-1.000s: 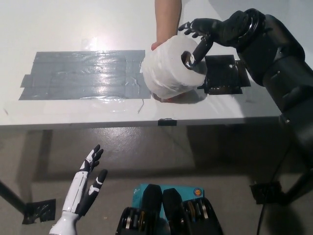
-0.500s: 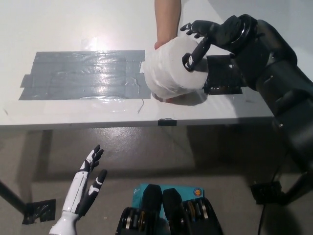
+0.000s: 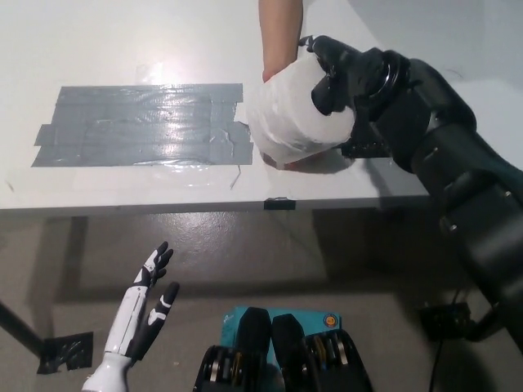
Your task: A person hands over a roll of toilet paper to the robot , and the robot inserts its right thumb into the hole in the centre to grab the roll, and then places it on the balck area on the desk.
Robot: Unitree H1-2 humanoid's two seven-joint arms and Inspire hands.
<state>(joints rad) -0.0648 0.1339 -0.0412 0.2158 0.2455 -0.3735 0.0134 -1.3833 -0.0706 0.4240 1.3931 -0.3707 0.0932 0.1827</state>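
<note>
White roll of toilet paper (image 3: 296, 114) sits above the centre of the frame, over the white bench (image 3: 122, 41), held from behind by a person's hand (image 3: 280, 37). The black right hand (image 3: 339, 73) is still open over its right face; earlier the fingers (image 3: 315, 46) were spread and only the thumb was in the hole. I judge the grab not yet done. The black square area (image 3: 364, 143), at right, is now mostly hidden by the arm. The white left hand (image 3: 147, 306) rests at lower left, fingers spread.
</note>
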